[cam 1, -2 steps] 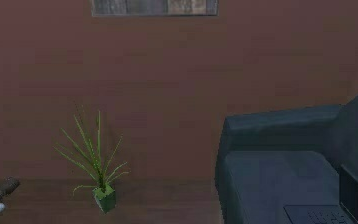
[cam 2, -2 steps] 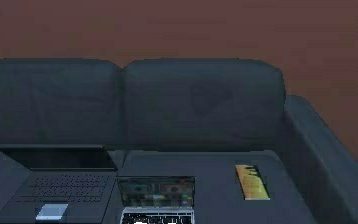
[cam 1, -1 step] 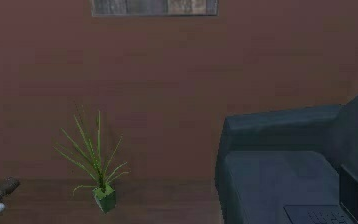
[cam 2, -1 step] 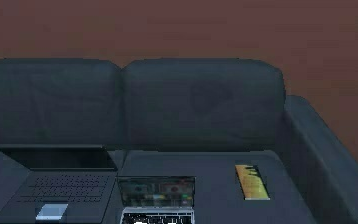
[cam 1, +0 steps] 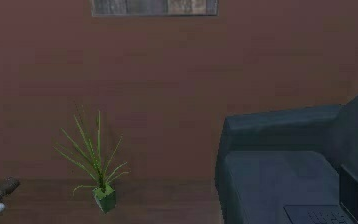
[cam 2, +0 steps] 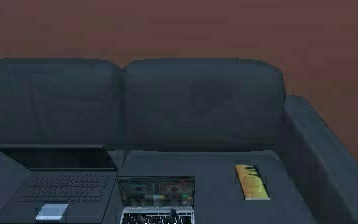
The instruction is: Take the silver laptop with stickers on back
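Two opened laptops lie side by side on the seat of a dark blue-grey sofa (cam 2: 197, 100) in the arm side view. The left one (cam 2: 62, 182) is dark, with a black screen and a pale trackpad. The right one (cam 2: 157, 200) is lighter and silvery, with a pale keyboard at the bottom edge, and its upright panel carries small coloured patches. In the forward view, the sofa's arm and end (cam 1: 287, 150) stand at the right, with a dark laptop corner (cam 1: 327, 212) at the bottom edge.
A flat yellow-and-dark oblong (cam 2: 252, 180) lies on the right seat cushion. A spiky plant in a green pot (cam 1: 99, 170) stands against the brown wall. A small grey thing (cam 1: 2, 192) lies at the forward view's lower left, and a framed picture (cam 1: 154, 7) hangs high up.
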